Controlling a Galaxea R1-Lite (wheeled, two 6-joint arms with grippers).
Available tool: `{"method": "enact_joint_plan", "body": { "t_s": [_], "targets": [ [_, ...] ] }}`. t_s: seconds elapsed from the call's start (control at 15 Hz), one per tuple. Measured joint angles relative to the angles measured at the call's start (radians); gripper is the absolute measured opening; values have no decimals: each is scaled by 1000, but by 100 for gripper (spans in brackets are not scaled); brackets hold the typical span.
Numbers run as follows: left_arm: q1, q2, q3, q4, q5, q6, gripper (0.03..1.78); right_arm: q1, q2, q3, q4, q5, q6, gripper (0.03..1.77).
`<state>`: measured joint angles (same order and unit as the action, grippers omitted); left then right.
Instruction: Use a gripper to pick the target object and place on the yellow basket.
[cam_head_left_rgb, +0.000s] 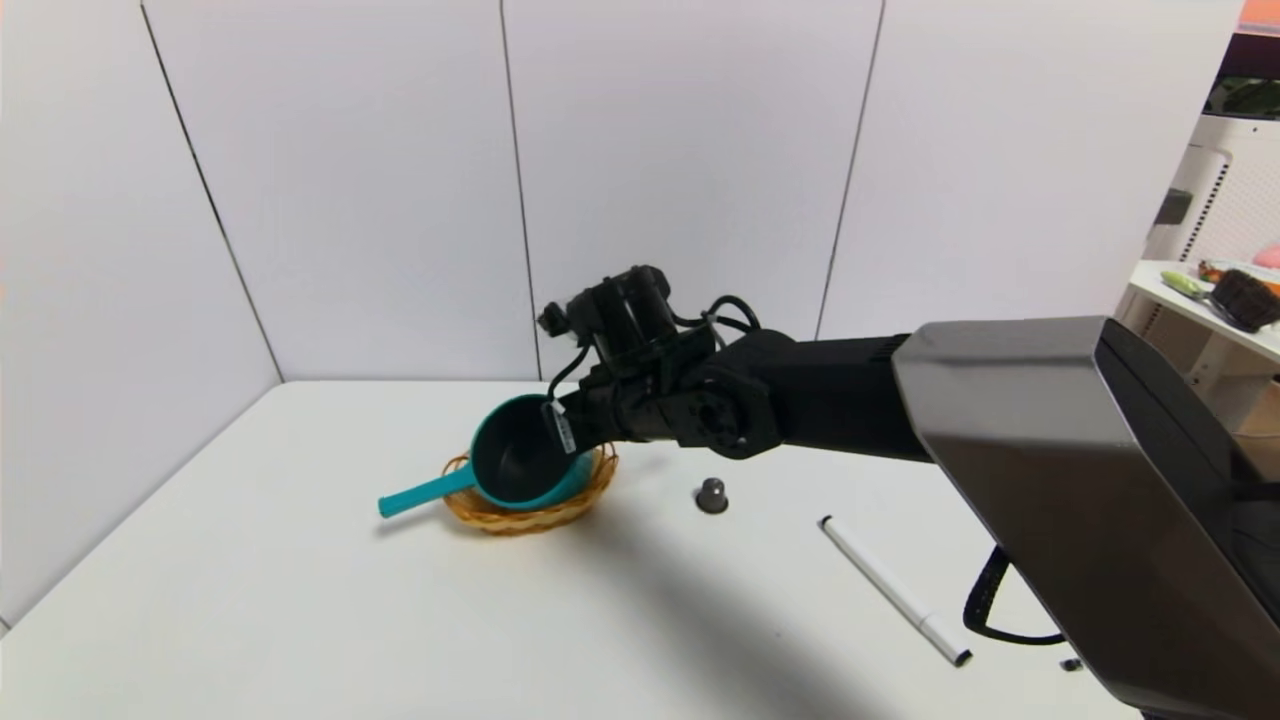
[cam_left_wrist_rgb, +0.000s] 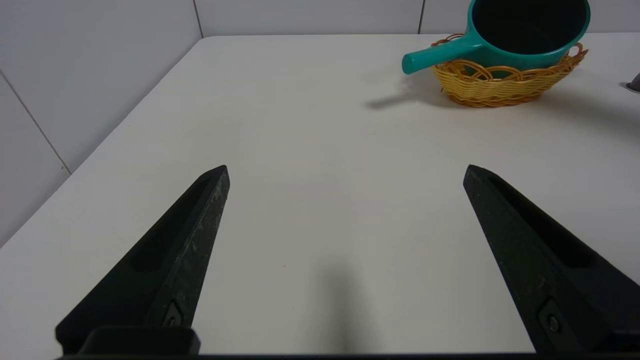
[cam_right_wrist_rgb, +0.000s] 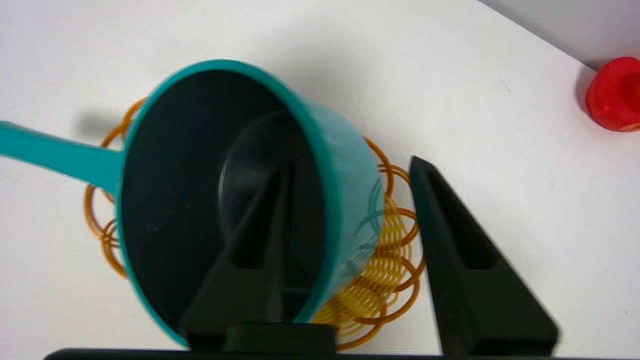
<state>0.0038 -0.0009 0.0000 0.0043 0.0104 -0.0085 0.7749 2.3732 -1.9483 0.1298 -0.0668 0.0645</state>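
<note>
You see a smooth, satiny teal plastic saucepan (cam_head_left_rgb: 528, 455) with a dark, faintly shiny inside; a rough woven wicker basket (cam_left_wrist_rgb: 505, 90); a smooth matt white tabletop (cam_left_wrist_rgb: 325, 135); and a small grey capsule (cam_head_left_rgb: 712, 496), perhaps metal.

Meets the pan (cam_right_wrist_rgb: 355, 170) wall between the parted fingers of the right claw (cam_right_wrist_rgb: 352, 161), with a gap left beside the outer finger. Runs into the basket (cam_right_wrist_rgb: 375, 280) just below the claw. Passes freely over the table (cam_head_left_rgb: 300, 600) on the claw's handle side, beyond the handle. Comes up against the capsule (cam_head_left_rgb: 712, 495) on the claw's arm side.
</note>
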Motion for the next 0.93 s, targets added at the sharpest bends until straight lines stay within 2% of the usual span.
{"method": "enact_joint_plan", "body": {
  "t_s": [0.2, 0.47, 0.6, 0.8, 0.93],
  "targets": [
    [0, 0, 0, 0, 0, 0, 169, 1, -17, 0, 12, -20, -1, 114],
    [0, 0, 0, 0, 0, 0, 169, -19, -114, 7, 64, -22, 11, 137],
    [0, 0, 0, 0, 0, 0, 169, -41, -196, 20, 157, -22, 39, 145],
    [0, 0, 0, 0, 0, 0, 169, -91, -350, 58, 403, -21, 77, 153],
    [0, 0, 0, 0, 0, 0, 169, -154, -499, 150, 599, -16, 91, 157]
  ]
}}
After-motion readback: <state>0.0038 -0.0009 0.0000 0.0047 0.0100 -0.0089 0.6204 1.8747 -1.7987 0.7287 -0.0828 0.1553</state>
